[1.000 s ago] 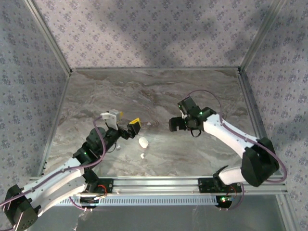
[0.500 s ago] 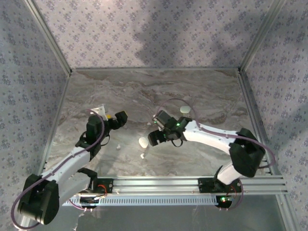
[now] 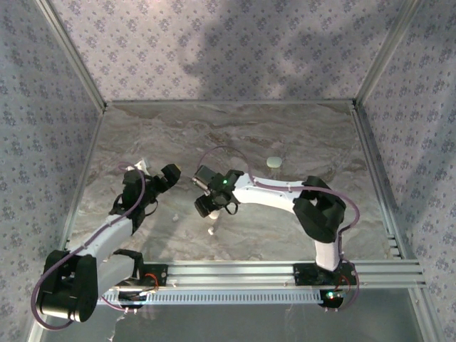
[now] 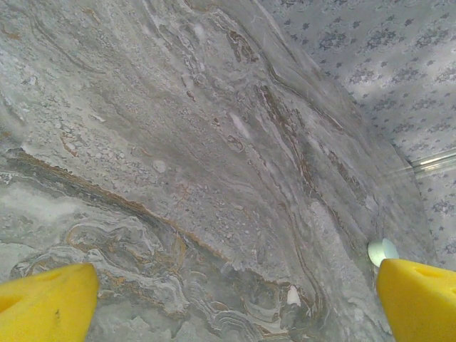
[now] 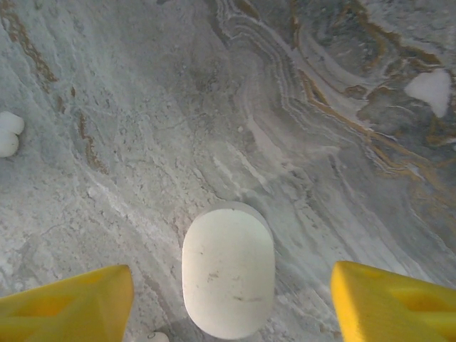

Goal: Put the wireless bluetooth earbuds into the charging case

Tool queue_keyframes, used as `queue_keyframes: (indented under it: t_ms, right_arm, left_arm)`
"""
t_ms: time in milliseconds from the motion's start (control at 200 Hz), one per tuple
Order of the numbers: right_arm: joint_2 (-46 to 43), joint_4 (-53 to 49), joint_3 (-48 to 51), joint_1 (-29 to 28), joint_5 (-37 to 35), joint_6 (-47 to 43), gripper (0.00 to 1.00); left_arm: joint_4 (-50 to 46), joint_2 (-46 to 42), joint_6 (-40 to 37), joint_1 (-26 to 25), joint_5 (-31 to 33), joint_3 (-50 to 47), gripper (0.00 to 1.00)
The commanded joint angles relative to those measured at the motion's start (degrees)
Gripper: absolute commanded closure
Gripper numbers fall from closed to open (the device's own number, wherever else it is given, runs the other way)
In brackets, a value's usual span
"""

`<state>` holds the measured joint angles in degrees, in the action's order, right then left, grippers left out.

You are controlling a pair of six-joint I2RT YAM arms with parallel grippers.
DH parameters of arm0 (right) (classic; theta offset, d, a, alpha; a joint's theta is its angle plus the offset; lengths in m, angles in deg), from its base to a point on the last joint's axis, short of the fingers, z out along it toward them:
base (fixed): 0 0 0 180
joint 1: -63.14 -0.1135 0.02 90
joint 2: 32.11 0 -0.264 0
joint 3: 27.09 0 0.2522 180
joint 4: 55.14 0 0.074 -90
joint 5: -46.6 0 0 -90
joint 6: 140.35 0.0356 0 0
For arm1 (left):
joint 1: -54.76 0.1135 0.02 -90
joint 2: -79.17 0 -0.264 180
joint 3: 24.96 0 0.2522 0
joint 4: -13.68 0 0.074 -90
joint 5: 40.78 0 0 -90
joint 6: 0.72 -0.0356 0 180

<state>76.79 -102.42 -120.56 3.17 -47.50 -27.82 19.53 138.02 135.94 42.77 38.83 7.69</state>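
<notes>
Left gripper (image 4: pixel 235 306): well left of white case (image 5: pixel 228 274), fingers wide, holding nothing. Earbuds (image 5: pixel 8 133) lie loose on table (image 3: pixel 320 135); in the right wrist view, two bits are left of the case and one is up to its right. Case lies flat and closed, contents hidden. Right gripper (image 5: pixel 233 305): fingers spread wide either side of the case, not touching it. Pale green case (image 3: pixel 274 162) is well right.

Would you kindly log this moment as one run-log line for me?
right gripper: open over white case | left gripper: open, empty | earbud: loose on table
</notes>
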Motion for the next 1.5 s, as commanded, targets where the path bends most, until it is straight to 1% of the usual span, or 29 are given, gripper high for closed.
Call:
queue_keyframes:
  t_ms: [0,115,310,355,460,500,615,685,755,830,1074,1169,1269,1384,1494]
  right_arm:
    - [2.7,-4.8,-3.4,-0.9,-2.0,-0.6,0.29]
    - [4.5,-6.2,-4.7,-1.5,-2.5,-0.6,0.35]
    - [5.8,-7.1,-5.1,-1.9,-2.3,-0.4,0.41]
    - [6.0,-7.1,-5.1,-1.9,-2.1,-0.5,0.44]
    - [6.3,-7.3,-5.2,-2.3,-2.0,-0.3,0.45]
    - [6.4,-7.4,-5.2,-2.3,-1.9,-0.3,0.48]
    - [6.5,-7.5,-5.2,-2.4,-1.8,-0.3,0.49]
    - [6.6,-7.6,-5.3,-2.4,-1.9,-0.3,0.54]
    - [6.5,-7.8,-5.3,-2.4,-1.8,-0.2,0.56]
    - [6.4,-7.8,-5.3,-2.4,-1.6,-0.1,0.61]
    - [5.5,-7.9,-4.9,-2.2,-2.1,1.0,0.61]
    - [3.8,-7.3,-3.7,-1.4,-2.1,1.8,0.61]
    - [1.1,-6.4,-1.7,0.2,-1.8,2.5,0.61]
    - [-2.3,-4.2,1.9,3.1,0.2,3.1,0.61]
    - [-5.8,-1.3,6.3,6.6,3.7,3.5,0.61]
  left_arm:
    - [1.7,-1.7,0.9,0.5,-1.4,-0.1,0.0]
    - [1.6,-2.1,0.9,0.5,-1.5,-0.2,0.0]
    - [1.8,-2.2,1.0,0.5,-1.8,-0.3,0.0]
    - [1.9,-2.2,1.1,0.5,-1.8,-0.3,0.0]
    - [2.0,-2.3,1.1,0.5,-2.0,-0.3,0.0]
    - [1.9,-2.4,1.1,0.5,-2.0,-0.3,0.0]
    - [2.0,-2.5,1.2,0.5,-2.1,-0.4,0.0]
    - [2.0,-2.5,1.2,0.5,-2.1,-0.4,0.0]
    - [2.1,-2.6,1.2,0.5,-2.1,-0.3,0.0]
    - [2.1,-2.7,1.3,0.5,-2.2,-0.4,0.0]
    - [2.6,-2.5,1.3,0.5,-2.5,-0.5,0.0]
    - [3.2,-2.0,1.4,0.5,-2.9,-0.5,0.0]
    - [5.1,-0.3,1.5,0.2,-4.6,-0.3,0.0]
    - [7.2,2.7,0.8,-1.6,-6.9,1.0,0.0]
    - [7.7,5.5,-1.2,-5.3,-7.8,3.2,0.0]
